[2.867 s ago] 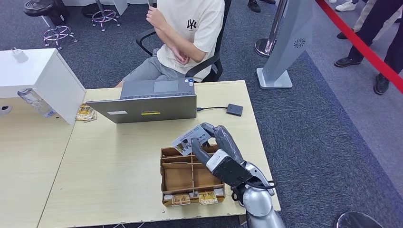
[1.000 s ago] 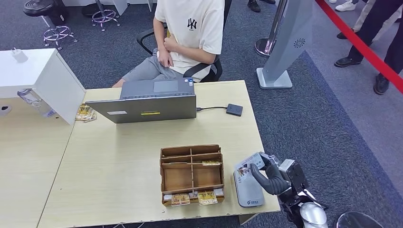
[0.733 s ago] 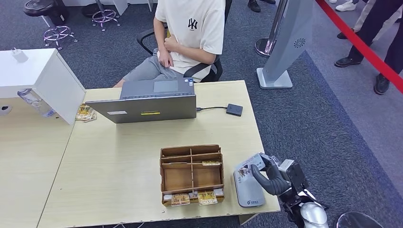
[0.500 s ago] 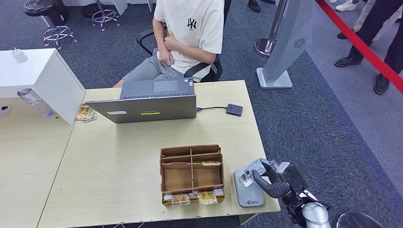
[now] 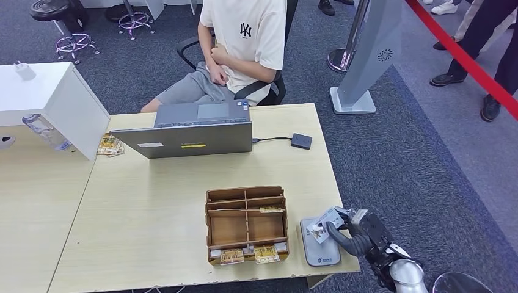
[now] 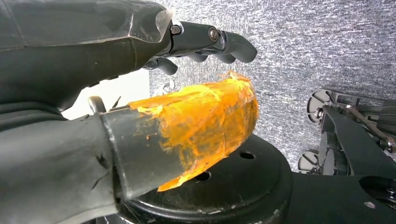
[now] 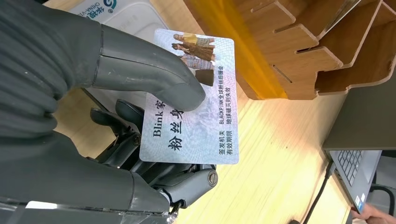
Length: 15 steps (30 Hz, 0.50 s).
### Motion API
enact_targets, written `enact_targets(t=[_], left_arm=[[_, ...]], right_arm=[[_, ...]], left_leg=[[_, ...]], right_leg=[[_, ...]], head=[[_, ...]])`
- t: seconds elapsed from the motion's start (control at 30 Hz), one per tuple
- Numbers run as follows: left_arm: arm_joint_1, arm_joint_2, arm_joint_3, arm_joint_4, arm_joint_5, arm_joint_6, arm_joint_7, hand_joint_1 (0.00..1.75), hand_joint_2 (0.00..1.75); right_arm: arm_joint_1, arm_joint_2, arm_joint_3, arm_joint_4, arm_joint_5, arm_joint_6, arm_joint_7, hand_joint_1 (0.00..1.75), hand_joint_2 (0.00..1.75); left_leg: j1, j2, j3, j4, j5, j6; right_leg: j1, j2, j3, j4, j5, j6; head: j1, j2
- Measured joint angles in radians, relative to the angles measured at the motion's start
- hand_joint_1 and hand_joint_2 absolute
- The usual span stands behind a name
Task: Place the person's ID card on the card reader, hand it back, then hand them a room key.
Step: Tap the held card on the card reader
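**ID card held over the reader**

In the lower right of the head view, the right hand pinches the ID card and holds it over the grey card reader, which sits on the table just right of the wooden organizer. Over the last second the card has moved only a little, staying over the reader's upper end. Whether it already touches the reader cannot be told.

The right wrist view shows the grasp closely: the thumb presses on the printed face of the ID card while darker fingers support it from beneath.

The left hand hangs beside the robot with its fingers loosely curled and nothing in them.

The seated person in the upper centre waits behind the laptop.

By my reading, the reading step is almost done but the card is not released; handing it back and fetching a room key remain.
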Motion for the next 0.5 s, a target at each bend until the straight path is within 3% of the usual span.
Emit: enact_targets(t=[0.5], left_arm=[[0.001, 0.000, 0.020, 0.000, 0.000, 0.000, -0.002, 0.00, 0.00]], right_arm=[[-0.038, -0.007, 0.015, 0.018, 0.066, -0.069, 0.019, 1.75, 1.75]], left_leg=[[0.000, 0.000, 0.000, 0.000, 0.000, 0.000]], right_leg=[[0.000, 0.000, 0.000, 0.000, 0.000, 0.000]], head=[[0.000, 0.000]])
